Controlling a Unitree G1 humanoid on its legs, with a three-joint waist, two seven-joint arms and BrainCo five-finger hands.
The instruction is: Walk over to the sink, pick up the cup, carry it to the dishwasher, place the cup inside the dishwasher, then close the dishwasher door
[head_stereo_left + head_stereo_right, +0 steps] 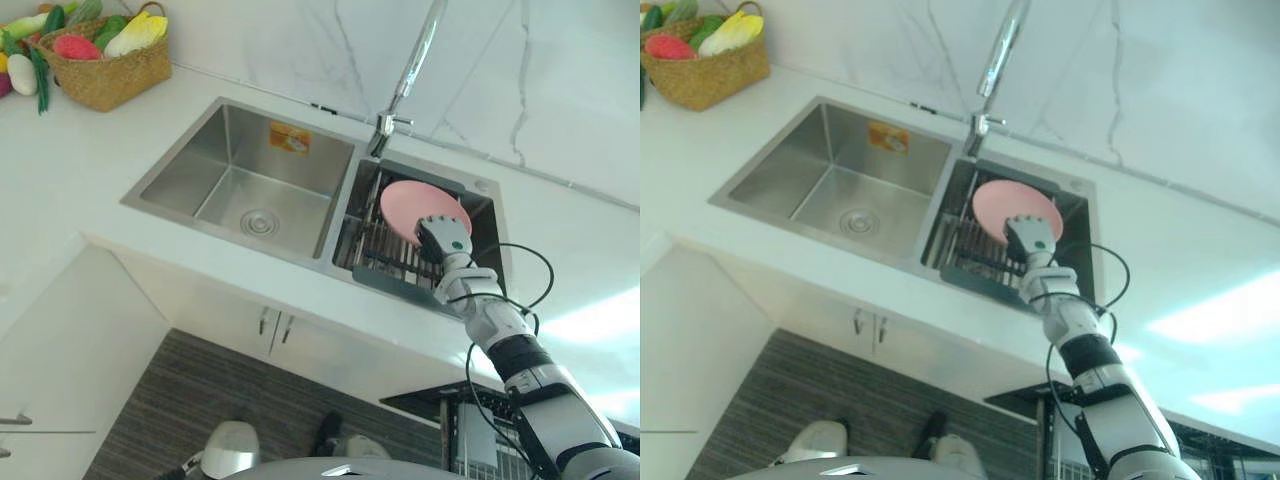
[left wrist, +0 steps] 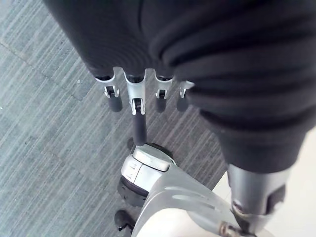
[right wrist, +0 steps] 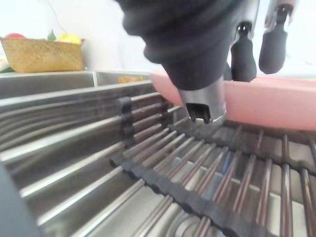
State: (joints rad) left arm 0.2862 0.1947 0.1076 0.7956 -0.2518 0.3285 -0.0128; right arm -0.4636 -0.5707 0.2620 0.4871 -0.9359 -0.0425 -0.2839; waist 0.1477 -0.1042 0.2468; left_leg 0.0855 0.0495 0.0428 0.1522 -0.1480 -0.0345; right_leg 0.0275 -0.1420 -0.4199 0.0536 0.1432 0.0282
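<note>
Dish (image 1: 420, 205): no cup is to be made out; a pink shallow dish is seen in the right basin of the sink (image 1: 240, 160), held by the right hand just above the rack (image 3: 197, 187), just in front of the faucet (image 1: 415, 60).
Right hand (image 1: 443, 238): placed at the dish's near edge, inside the sink's right basin. The fingers (image 3: 243, 57) are closed around the rim, with the thumb on the near side. They are nearly closed and the dish is clamped.
Left hand (image 2: 137, 106): hung low over the floor, well away from the sink, fingers loose and straight, nothing carried.
Weight: judged light.
Material: plastic or glazed ware; which of the two cannot be told.
Stiffness: judged rigid, so no give is to be expected under a pinch.
Slip: a smooth, possibly wet wall is to be assumed, and sliding is to be guarded against.
Fragility: if the dish is ceramic, chipping against the steel rack is to be feared.
Hold: best taken at the near rim, with the thumb on one face and the fingers on the other, well in from the lip.
Dishwasher (image 1: 478, 445): seen below the counter, right of the sink, and judged open.
</note>
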